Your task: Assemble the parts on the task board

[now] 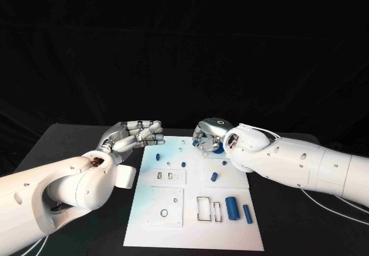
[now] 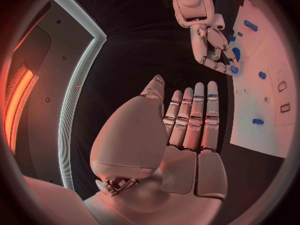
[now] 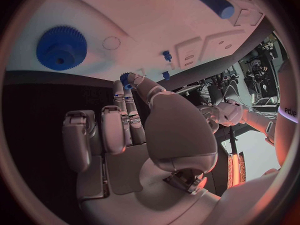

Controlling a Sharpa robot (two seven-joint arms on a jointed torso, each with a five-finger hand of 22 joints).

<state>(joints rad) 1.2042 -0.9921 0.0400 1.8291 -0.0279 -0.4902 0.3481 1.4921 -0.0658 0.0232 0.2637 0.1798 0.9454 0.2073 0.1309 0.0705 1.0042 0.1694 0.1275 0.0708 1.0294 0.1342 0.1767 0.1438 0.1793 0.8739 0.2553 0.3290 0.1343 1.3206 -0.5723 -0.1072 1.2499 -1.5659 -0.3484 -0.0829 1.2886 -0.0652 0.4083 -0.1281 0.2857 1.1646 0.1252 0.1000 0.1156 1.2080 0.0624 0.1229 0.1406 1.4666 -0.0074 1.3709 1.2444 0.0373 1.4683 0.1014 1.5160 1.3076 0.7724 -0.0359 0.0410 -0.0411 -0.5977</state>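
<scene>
The white task board (image 1: pixel 192 224) lies along the middle of the table. A large blue gear (image 1: pixel 218 149) (image 3: pixel 61 47) sits at its far right end. My right hand (image 1: pixel 209 132) (image 2: pixel 211 44) hovers over that far end, just left of the gear, and pinches a small blue part (image 3: pixel 127 78) between thumb and fingertip. My left hand (image 1: pixel 138 136) (image 2: pixel 187 130) hangs beside the board's far left corner with its fingers stretched out, holding nothing. A thick blue cylinder (image 1: pixel 231 206) and a slimmer one (image 1: pixel 247 213) lie at the board's near right.
Small blue pegs (image 1: pixel 158 157) (image 1: pixel 183 164) and a short blue piece (image 1: pixel 214 176) are on the board's far half. Rectangular slots (image 1: pixel 203 208) and an oval hole (image 1: pixel 163 213) mark its near half. Black table surrounds the board on both sides.
</scene>
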